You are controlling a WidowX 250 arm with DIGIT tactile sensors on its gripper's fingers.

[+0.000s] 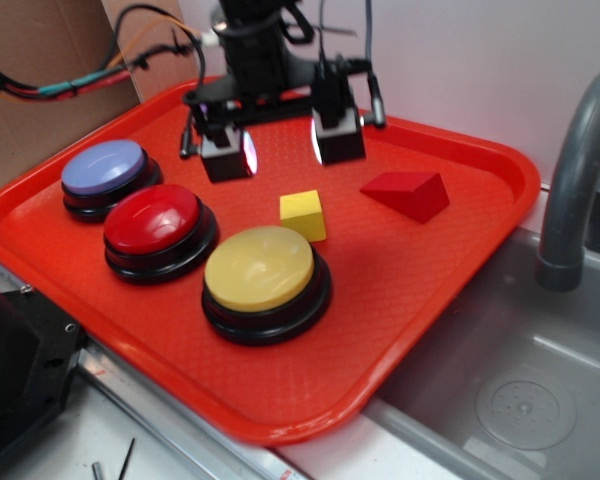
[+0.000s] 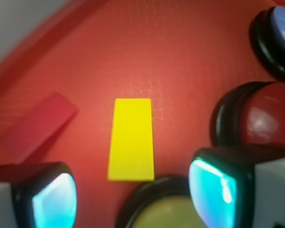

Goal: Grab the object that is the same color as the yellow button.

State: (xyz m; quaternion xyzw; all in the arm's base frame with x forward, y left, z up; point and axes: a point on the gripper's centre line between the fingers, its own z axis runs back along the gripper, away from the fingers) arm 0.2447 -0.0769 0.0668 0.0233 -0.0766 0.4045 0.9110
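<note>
1. Yellow cube (image 1: 303, 215): a small solid block with plain matte faces, resting flat on the red tray (image 1: 460, 260). It sits just behind the yellow button (image 1: 261, 268), near it but apart, with the red wedge (image 1: 407, 193) off to one side and the red button (image 1: 154, 219) to the other.
2. End effector (image 1: 283, 148): spread wide and holding nothing, its two pads hanging above the tray behind the cube. In the wrist view the cube (image 2: 131, 139) lies between and ahead of the two pads (image 2: 54, 199), not yet bracketed by them.
3. Handling, as a judgement: the cube looks rigid and light, so it should neither deform nor need much force. Matte faces suggest fair friction. Being light, it may skid or twist on the tray if one pad touches first.
4. Where to grip: the two opposite upright faces, mid-height, pads squared to them rather than to the edges.
5. Clearance: the side facing the yellow button is tight; the other sides offer more room.
</note>
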